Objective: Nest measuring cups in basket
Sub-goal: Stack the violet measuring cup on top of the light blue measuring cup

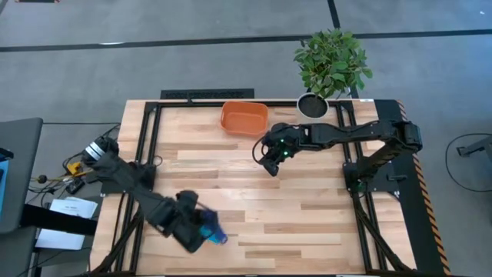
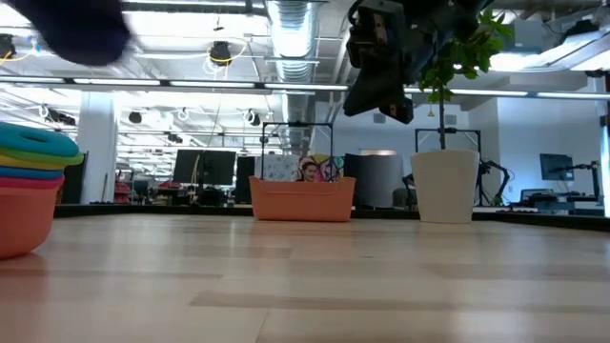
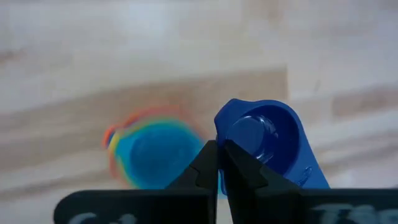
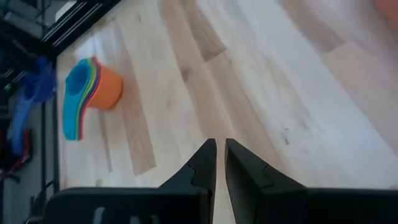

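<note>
My left gripper (image 3: 217, 155) is over the table's near left part, shut on a blue measuring cup (image 3: 267, 143). That cup also shows in the high view (image 1: 218, 235). Under it stands a nested stack of cups (image 3: 152, 152) with a light blue one on top; its base rests on the table (image 4: 90, 93) (image 2: 29, 181). In the high view my left gripper (image 1: 191, 223) hides most of the stack. The orange basket (image 1: 244, 118) (image 2: 303, 198) sits at the far edge. My right gripper (image 1: 270, 163) (image 4: 219, 152) hangs slightly open and empty above the table's middle, near the basket. My left gripper pinches the blue cup by its rim (image 3: 221, 132), on the side away from the flat handle (image 3: 311, 174). The cup is lifted clear of the table, above and beside the stack. It is tipped so that its open mouth faces the wrist camera.
A white plant pot (image 2: 443, 186) with green leaves (image 1: 332, 60) stands at the far edge, right of the basket. Bare wood (image 1: 307, 223) stretches between the stack and the basket. Cables and papers (image 1: 73, 208) lie off the table's left side.
</note>
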Robot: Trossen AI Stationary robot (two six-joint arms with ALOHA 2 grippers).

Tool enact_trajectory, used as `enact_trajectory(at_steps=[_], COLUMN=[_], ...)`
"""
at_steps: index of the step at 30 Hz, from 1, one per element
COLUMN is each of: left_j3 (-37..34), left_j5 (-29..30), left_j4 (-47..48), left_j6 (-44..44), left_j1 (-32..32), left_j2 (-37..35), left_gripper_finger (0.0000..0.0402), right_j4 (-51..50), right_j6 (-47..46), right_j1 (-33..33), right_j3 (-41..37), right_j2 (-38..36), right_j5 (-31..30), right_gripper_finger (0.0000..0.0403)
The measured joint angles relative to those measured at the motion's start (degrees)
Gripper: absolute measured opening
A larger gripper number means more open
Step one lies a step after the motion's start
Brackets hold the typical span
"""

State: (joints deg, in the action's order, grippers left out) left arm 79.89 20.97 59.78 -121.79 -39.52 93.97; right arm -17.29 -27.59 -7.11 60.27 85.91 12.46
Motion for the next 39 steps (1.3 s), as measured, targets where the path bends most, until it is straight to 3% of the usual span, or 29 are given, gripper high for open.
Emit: enact_trajectory(at_steps=[10, 18, 39], left_j3=[-1.5, -4.0, -4.6], left_j5=[-5.6, -8.7, -8.1], left_j4=[5.0, 1.7, 1.7], left_j6=[-0.1, -0.9, -3.1], left_j1=[-4.3, -3.6, -2.7], left_j2=[-0.1, -0.1, -0.1], left_gripper_finger=[0.0001, 0.0002, 0.0002], right_j4=[0.5, 0.6, 0.7], right_j6=[-1.2, -2.6, -2.4], right_j1=[0.0, 0.4, 0.3], right_j3=[0.0, 0.0, 0.0], right_j2=[0.0, 0.0, 0.0], right_j5=[-2.1, -2.1, -2.1], right_gripper_finger=[0.0059, 0.0059, 0.0059])
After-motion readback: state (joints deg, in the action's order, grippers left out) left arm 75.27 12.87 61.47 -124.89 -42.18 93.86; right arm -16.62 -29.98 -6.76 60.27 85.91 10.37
